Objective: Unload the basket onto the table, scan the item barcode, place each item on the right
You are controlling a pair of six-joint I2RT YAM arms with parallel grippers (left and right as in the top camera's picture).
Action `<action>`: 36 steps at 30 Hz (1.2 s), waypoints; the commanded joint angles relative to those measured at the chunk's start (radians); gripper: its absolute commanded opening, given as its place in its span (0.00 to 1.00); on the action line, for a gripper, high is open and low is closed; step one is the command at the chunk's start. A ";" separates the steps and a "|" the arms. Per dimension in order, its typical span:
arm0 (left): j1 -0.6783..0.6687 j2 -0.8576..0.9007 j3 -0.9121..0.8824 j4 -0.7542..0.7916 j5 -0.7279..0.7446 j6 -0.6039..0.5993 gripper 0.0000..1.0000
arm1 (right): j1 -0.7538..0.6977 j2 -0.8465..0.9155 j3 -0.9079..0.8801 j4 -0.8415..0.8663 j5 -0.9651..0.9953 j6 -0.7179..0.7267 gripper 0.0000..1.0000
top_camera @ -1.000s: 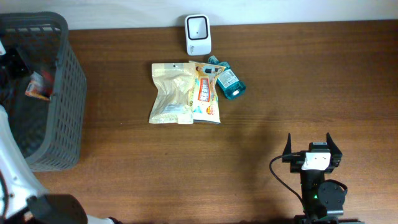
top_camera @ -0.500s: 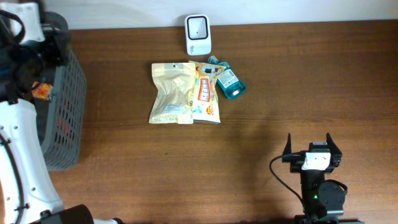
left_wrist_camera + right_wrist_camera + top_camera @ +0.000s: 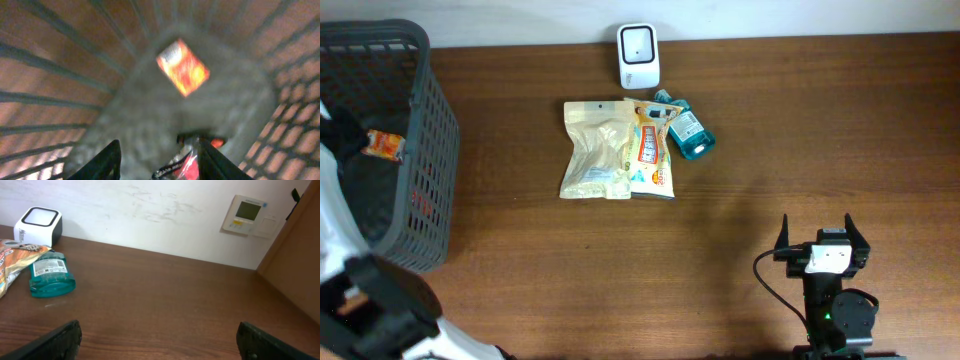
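I see straight down overhead, close into the basket [image 3: 140,130] by left wrist, low toward the shared scanner [image 3: 37,224] by right.

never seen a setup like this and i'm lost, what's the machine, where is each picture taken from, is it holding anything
Two robot arms work at a wooden table. The overhead picture looks straight down: a white scanner, a beige pouch, an orange snack pack and a blue bottle sit close together, and a grey basket stands at the left. The other two pictures come from cameras on the wrists. The left one looks into the basket, its fingers apart above an orange packet and a red wrapper. The right arm's fingers are wide open. Neither seems to hold anything.
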 commanded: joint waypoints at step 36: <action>0.008 0.431 0.119 -0.200 0.176 0.184 0.14 | 0.006 -0.005 -0.008 -0.003 0.016 0.000 0.98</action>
